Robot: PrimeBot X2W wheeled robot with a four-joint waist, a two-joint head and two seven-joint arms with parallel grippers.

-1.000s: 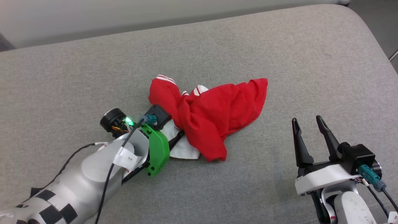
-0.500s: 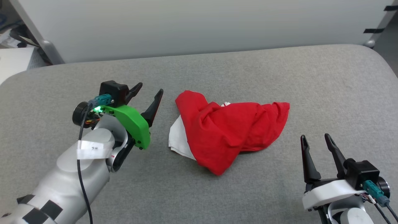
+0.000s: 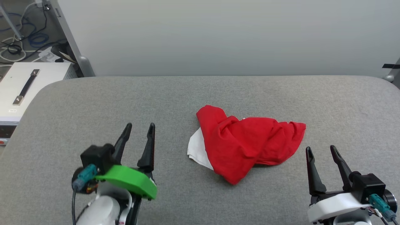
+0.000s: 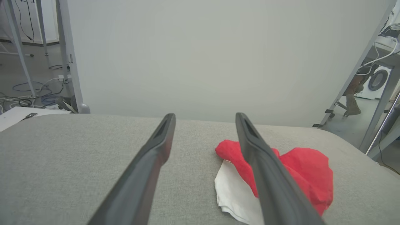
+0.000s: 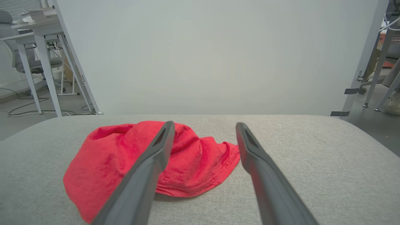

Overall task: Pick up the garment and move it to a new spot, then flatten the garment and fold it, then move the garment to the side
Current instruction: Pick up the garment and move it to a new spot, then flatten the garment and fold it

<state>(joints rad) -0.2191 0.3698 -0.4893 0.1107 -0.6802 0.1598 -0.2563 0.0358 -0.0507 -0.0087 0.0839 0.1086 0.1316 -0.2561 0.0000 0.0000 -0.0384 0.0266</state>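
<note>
Garment [image 3: 250,140]: red crumpled heap lying free on the grey desk [image 3: 93,103], centre-right of the head view. Nothing touches it, though a second ago it was being handled at its left edge.
Left claw [image 3: 140,126]: a second ago it was buried in the cloth. Now it is pulled back to the lower left of the frame, well apart from the heap, fingers spread wide and holding nothing.
Right claw [image 3: 321,149]: lower right, fingers wide apart and empty, as it was a second ago. It is near the heap's right hem but clear of it.
White sleeve [image 3: 197,150]: pokes out from under the red at the heap's lower left.
View: my head has tilted up, so the heap's shift in the frame is the camera's.
Meaning: I judge the drop at the new spot done. Flattening comes next, as nothing is spread yet, and both claws are free to take the edges.
</note>
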